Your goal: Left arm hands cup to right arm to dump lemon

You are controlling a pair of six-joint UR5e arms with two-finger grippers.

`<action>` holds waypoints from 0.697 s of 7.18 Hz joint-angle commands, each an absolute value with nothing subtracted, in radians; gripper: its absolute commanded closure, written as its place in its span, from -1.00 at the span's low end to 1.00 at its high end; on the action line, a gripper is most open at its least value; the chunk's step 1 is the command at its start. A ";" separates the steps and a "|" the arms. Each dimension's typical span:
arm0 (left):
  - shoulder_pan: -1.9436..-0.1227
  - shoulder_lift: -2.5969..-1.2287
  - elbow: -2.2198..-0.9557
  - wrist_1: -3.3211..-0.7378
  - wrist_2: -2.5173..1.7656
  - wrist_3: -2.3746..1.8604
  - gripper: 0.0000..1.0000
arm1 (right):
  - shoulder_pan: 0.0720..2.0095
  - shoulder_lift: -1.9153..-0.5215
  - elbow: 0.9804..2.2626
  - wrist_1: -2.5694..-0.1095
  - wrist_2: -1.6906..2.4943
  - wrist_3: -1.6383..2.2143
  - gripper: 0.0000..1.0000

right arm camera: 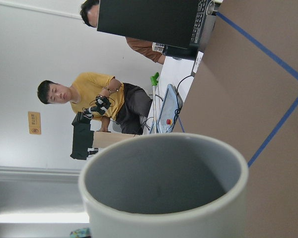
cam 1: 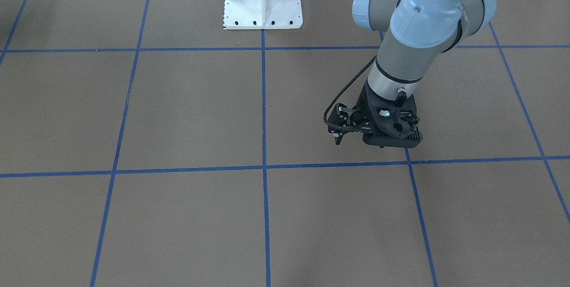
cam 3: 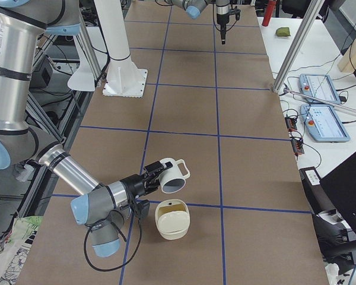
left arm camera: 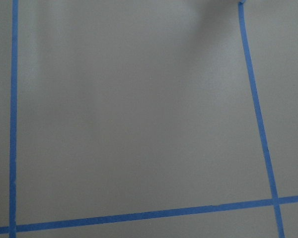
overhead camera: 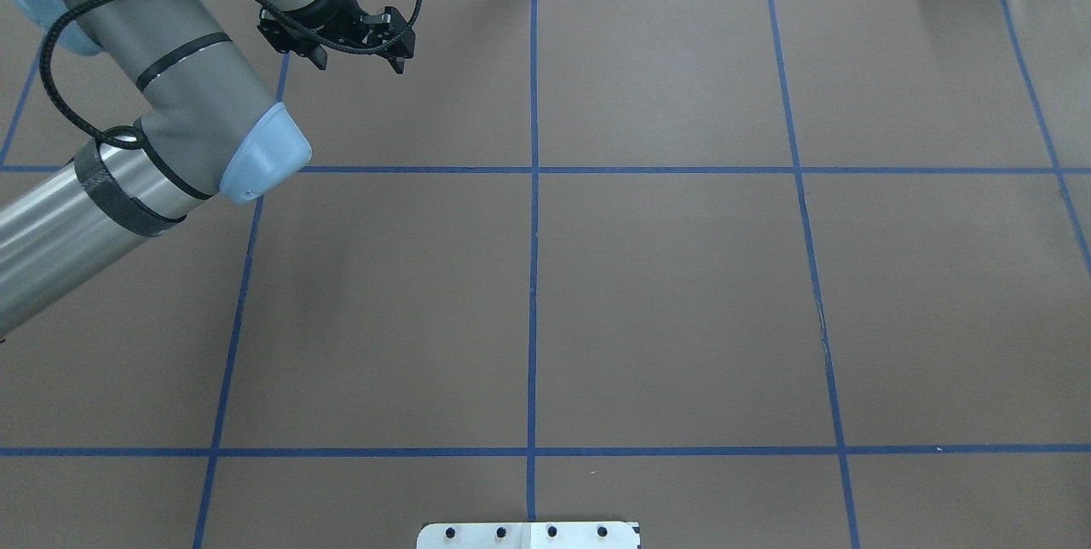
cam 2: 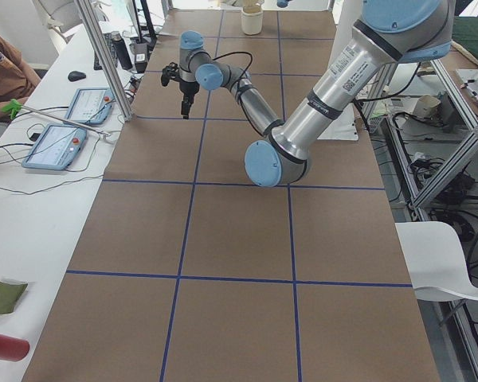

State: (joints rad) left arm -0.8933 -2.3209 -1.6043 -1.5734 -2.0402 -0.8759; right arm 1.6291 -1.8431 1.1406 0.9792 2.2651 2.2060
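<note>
Nearest, exterior right view: the right end effector (cam 3: 159, 173) meets a white cylindrical cup (cam 3: 175, 177) with a loop handle and a grey inside. The cup is off the brown paper-covered surface (cam 3: 184, 107). It is tipped on its side with the mouth turned down and outward, just above a cream rounded tub (cam 3: 173, 230) that sits on the surface.

Handling, as we judge it:
- The wall is hard, stiff and smooth, so it is apt to slip in a two-finger pinch, and it would chip or break if dropped.
- We judge the weight moderate.
- The best purchase is across the wall at the rim, one finger inside and one outside, or through the handle loop. The round body offers little flat to bear on.
- Tipped like this, the weight pulls against the grip, so we would want a firm squeeze.

Look: plain white outside, grey inside, thick rounded lip. The right wrist view looks straight into the mouth, and what we see of the inside is bare. We find the small yellow-green lemon in no view. It may lie in the tub, but that is too small to tell.

Right jaws: we cannot tell their spread, since only the side view shows them.

Far: the left end effector (overhead camera: 360, 63) hangs over the other end of the surface, well apart from the cup. Its fingers are spread wide with nothing between them. The left wrist view gives only brown paper and blue tape lines (left arm camera: 253, 99).
</note>
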 commanded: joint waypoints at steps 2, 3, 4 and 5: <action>-0.884 -2.318 -1.603 -1.574 -2.040 -0.876 -1.00 | 1.629 -1.864 1.140 0.889 2.344 1.704 0.60; -0.882 -2.315 -1.603 -1.574 -2.040 -0.876 -1.00 | 1.631 -1.864 1.147 0.799 2.368 1.522 0.60; -0.879 -2.315 -1.603 -1.574 -2.040 -0.876 -1.00 | 1.631 -1.862 1.158 0.716 2.370 1.371 0.60; -0.879 -2.312 -1.603 -1.575 -2.040 -0.876 -1.00 | 1.631 -1.862 1.198 0.640 2.370 1.262 0.60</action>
State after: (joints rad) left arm -0.8804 -2.3144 -1.6032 -1.5742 -2.0402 -0.8759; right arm 1.6304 -1.8625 1.1637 0.7349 2.3656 1.4197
